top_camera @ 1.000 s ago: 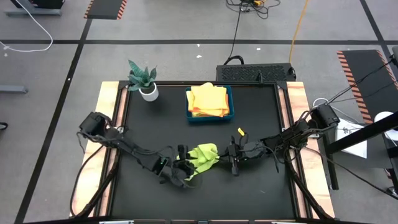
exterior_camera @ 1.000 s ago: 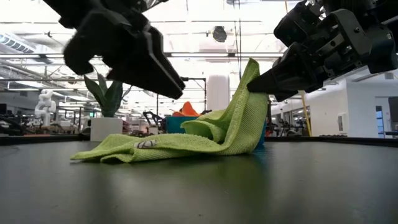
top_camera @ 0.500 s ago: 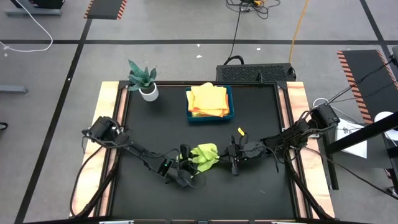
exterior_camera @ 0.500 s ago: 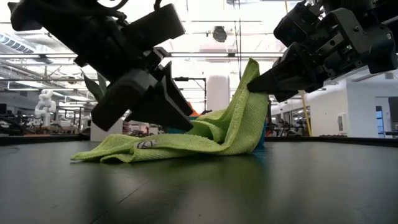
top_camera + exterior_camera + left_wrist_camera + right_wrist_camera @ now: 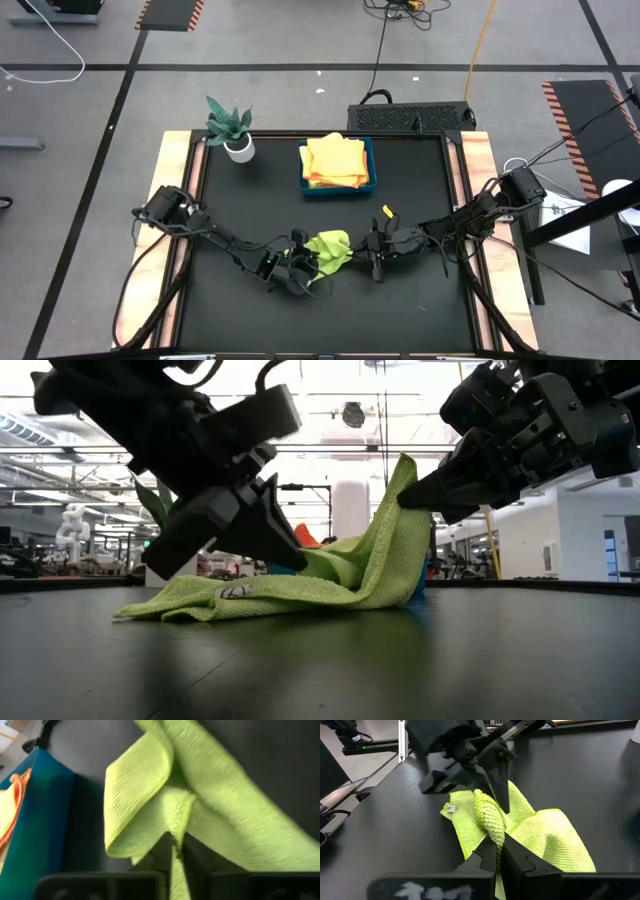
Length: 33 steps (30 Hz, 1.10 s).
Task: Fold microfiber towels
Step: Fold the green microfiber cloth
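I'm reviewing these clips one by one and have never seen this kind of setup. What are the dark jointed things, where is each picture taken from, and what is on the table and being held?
The dark jointed things are two robot arms at a black table, each ending in a two-finger pincer. One picture looks straight down on the table, one looks level across its top, and two come from cameras on the arms' wrists.

A lime green towel lies crumpled near the front middle of the table. The right pincer is shut on one part of it and holds that part lifted. The left pincer has a fold of the same towel between its fingers.

Farther back sits a blue tray holding yellow and orange towels, with a small potted plant to its left.
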Motion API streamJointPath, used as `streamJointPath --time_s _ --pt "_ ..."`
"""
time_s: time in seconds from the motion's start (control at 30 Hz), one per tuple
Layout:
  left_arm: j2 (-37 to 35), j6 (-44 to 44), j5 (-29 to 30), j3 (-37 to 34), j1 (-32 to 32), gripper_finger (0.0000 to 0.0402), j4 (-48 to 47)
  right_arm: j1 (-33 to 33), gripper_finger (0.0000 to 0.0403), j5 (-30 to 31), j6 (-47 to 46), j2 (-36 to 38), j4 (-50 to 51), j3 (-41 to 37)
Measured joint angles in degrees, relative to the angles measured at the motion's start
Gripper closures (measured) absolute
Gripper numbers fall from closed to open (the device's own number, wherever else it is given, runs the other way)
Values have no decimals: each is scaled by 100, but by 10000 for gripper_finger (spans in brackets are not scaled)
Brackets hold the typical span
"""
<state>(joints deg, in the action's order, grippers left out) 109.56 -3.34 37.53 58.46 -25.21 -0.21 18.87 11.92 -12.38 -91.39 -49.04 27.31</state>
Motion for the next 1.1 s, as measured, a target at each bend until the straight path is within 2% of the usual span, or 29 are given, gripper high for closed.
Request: streamJointPath --time_s 0.07,0.23,0.4,0.47,0.6,0.73,0.83,0.93,1.1 --pt "0 -3 107 -2 10 390 -60 0 403 0 -3 0 -16 0" --pt "-348 -381 559 -6 -198 397 -142 25 403 -98 -67 0 -429 -1" --pt "-1105 -956 1366 175 -846 398 -261 171 403 -1263 73 156 -1389 -4" --pt "-1375 -1231 1738 322 -1200 399 -358 299 403 -1555 -27 283 -1758 -4" --pt "-1548 -1707 2532 968 -2066 400 -336 653 403 -1931 -181 637 -2385 -4" --pt "-1125 -2649 3184 1884 -2864 400 -401 1044 403 -2328 -172 1036 -2677 -4" --pt "-722 -3116 3607 2571 -3251 400 -441 1398 403 -2054 -181 1316 -2721 13" --pt "-393 -3227 3691 3149 -3550 401 -408 1813 403 -1781 -59 1490 -2724 16" --pt "-139 -3295 3824 3477 -3837 401 -489 2342 403 -938 6 1515 -2507 26"
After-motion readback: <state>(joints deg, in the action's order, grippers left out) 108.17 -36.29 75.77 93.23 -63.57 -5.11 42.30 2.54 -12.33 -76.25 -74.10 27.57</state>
